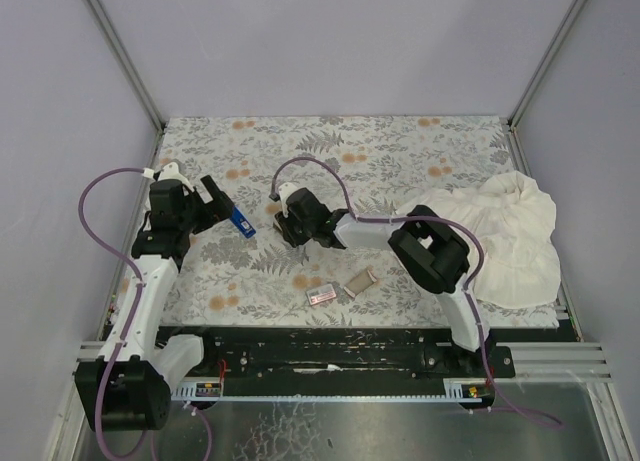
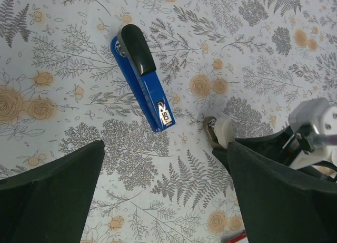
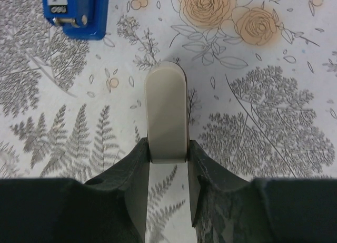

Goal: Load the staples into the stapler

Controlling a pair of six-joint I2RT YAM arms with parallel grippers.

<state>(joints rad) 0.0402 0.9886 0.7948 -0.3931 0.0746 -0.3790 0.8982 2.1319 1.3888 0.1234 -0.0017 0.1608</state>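
Barely begun — the stapler (image 2: pixel 141 77) lies closed on the surface (image 1: pixel 420 151), the staples box (image 1: pixel 321 294) and tray (image 1: pixel 360 282) untouched; left gripper (image 2: pixel 163 148) spread wide, right gripper (image 3: pixel 166 116) clenched on a pale object.

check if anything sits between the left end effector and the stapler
Nothing visible does: the stapler lies ahead of the open left end effector, and the right end effector sits off to one side.

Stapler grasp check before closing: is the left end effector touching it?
Apart. The left wrist view shows the stapler lying beyond the open left end effector, with bare patterned surface between them.
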